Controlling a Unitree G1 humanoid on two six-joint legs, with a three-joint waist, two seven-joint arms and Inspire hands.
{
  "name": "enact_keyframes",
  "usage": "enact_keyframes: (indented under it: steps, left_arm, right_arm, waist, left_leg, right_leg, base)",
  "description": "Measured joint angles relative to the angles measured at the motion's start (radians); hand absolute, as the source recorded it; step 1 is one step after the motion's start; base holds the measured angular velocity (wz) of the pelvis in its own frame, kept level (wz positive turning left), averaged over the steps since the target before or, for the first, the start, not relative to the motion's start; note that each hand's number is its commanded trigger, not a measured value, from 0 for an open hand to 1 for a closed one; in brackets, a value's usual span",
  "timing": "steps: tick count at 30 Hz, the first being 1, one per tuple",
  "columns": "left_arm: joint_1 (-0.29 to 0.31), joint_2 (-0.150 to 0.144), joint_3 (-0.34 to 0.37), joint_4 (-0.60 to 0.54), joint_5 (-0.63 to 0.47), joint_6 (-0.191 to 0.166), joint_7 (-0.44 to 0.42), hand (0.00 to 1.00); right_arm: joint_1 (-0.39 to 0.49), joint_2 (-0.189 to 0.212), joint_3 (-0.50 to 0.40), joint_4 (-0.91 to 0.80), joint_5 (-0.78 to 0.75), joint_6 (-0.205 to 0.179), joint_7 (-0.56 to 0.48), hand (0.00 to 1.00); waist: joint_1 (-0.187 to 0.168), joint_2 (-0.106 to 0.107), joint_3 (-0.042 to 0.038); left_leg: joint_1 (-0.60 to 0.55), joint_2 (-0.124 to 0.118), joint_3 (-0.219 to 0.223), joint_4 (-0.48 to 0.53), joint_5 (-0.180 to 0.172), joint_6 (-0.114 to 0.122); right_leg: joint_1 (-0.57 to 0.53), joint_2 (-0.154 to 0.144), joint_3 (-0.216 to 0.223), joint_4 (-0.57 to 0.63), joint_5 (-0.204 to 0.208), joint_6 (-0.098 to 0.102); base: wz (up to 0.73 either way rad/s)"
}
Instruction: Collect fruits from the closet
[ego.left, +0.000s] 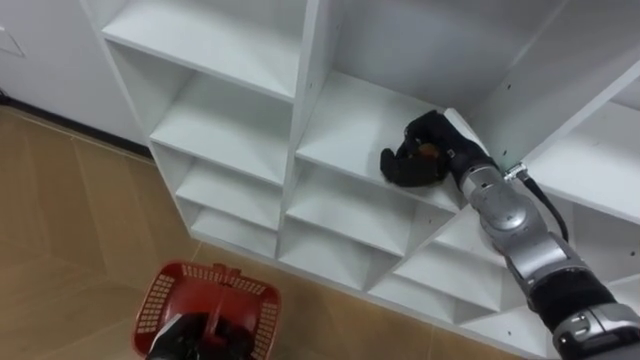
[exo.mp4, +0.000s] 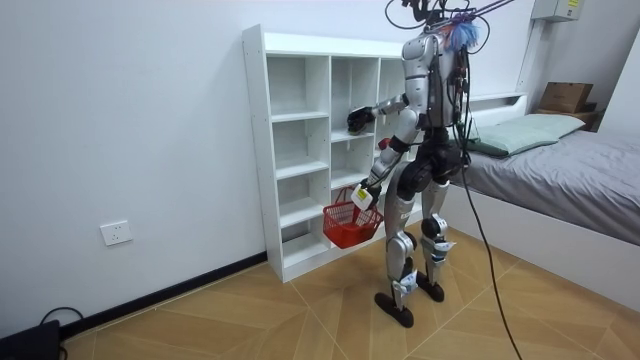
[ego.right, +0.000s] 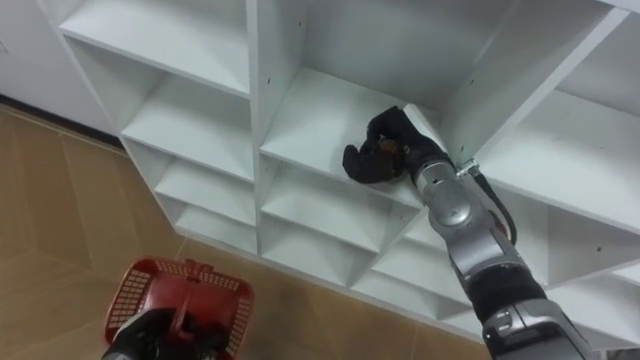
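Closet shelf (ego.left: 340, 120) w/ right hand (ego.left: 408, 166) curled round small brown fruit (ego.left: 426, 152); left hand (ego.left: 186, 338) grips red basket (ego.left: 163, 290).

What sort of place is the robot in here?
Most likely a bedroom: a made bed with a pillow, a white shelf unit against the wall, a wood floor. The left hand holds a red basket; the right hand curls round a small fruit on a shelf.

Showing a white open shelf unit (exo.mp4: 257, 150) backed against a bare white wall (exo.mp4: 130, 110), taking in herringbone wood flooring (exo.mp4: 250, 320), dark skirting (exo.mp4: 170, 290) and a low wall socket (exo.mp4: 116, 233), and catching a grey-covered bed (exo.mp4: 580, 180) with a pale green pillow (exo.mp4: 520, 130) at the room view's right.
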Motion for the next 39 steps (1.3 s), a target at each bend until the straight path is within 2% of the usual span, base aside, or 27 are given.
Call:
enact_keyframes:
  steps: [4,10,15,18,25,28,32,35,39]
  left_arm:
    - [-0.002,-0.004,-0.001,0.001,-0.001,-0.001,0.0,1.0]
    - [-0.007,-0.007,0.002,0.001,0.01,-0.003,-0.002,1.0]
    - [-0.023,-0.011,-0.001,0.001,0.026,-0.004,0.002,1.0]
    - [-0.029,-0.026,-0.008,0.001,0.026,-0.011,0.012,1.0]
    - [-0.037,-0.04,-0.022,0.002,0.026,-0.029,0.009,1.0]
    - [-0.043,-0.043,-0.029,0.001,0.024,-0.032,0.007,1.0]
    - [-0.053,-0.05,-0.05,0.007,0.025,-0.044,0.001,1.0]
    - [-0.052,-0.052,-0.059,0.007,0.025,-0.049,-0.002,1.0]
    - [-0.051,-0.059,-0.079,0.006,-0.006,-0.05,-0.009,1.0]
  right_arm:
    - [0.01,0.001,0.001,-0.02,0.001,0.001,0.003,1.0]
    - [0.083,0.005,0.005,-0.131,-0.033,0.002,0.022,1.0]
    - [0.159,0.005,0.01,-0.249,-0.038,0.003,0.025,1.0]
    - [0.24,0.007,0.024,-0.349,-0.041,0.005,0.035,1.0]
    - [0.288,0.02,0.034,-0.398,-0.045,0.005,0.045,1.0]
    - [0.29,0.019,0.062,-0.414,-0.036,0.005,0.05,1.0]
    - [0.309,0.022,0.093,-0.431,-0.048,0.003,0.069,1.0]
    - [0.343,0.041,0.099,-0.428,-0.12,0.002,0.079,1.0]
    - [0.396,0.06,0.1,-0.428,-0.137,0.002,0.084,1.0]
  waist:
    - [0.001,0.006,0.0003]
    - [-0.008,0.012,-0.0008]
    - [-0.019,0.018,-0.0028]
    - [-0.026,0.028,-0.0082]
    - [-0.043,0.039,-0.0088]
    - [-0.044,0.056,-0.0079]
    - [-0.046,0.079,-0.0118]
    - [-0.046,0.084,-0.0113]
    - [-0.055,0.084,-0.0113]
  left_leg:
    - [0.005,0.0,0.005,-0.001,0.0,0.0]
    - [0.015,0.001,0.014,-0.011,0.0,0.001]
    - [0.003,0.004,0.025,-0.009,0.0,0.001]
    - [0.006,0.006,0.038,-0.012,0.0,0.001]
    - [0.005,0.018,0.075,-0.012,0.0,0.0]
    - [0.005,0.023,0.095,-0.011,0.0,0.0]
    - [0.006,0.023,0.099,-0.012,0.001,0.0]
    - [0.004,0.023,0.099,-0.012,0.001,-0.001]
    - [0.002,0.021,0.099,-0.012,0.001,0.0]
  right_leg:
    - [0.0,0.0,0.009,0.0,0.0,0.0]
    - [0.0,0.0,0.019,0.0,0.0,0.0]
    - [-0.016,0.003,0.032,0.002,0.002,0.0]
    - [-0.019,0.004,0.046,0.002,0.002,0.001]
    - [-0.037,0.015,0.082,0.004,0.017,-0.004]
    - [-0.05,0.018,0.099,0.01,0.022,-0.008]
    - [-0.057,0.018,0.104,0.021,0.022,-0.008]
    - [-0.058,0.018,0.106,0.021,0.022,-0.008]
    - [-0.059,0.016,0.107,0.017,0.021,-0.007]
  base:
    - [-0.05]
    - [-0.05]
    - [-0.06]
    - [-0.11]
    - [-0.18]
    - [-0.19]
    - [-0.05]
    - [0.0]
    - [0.0]
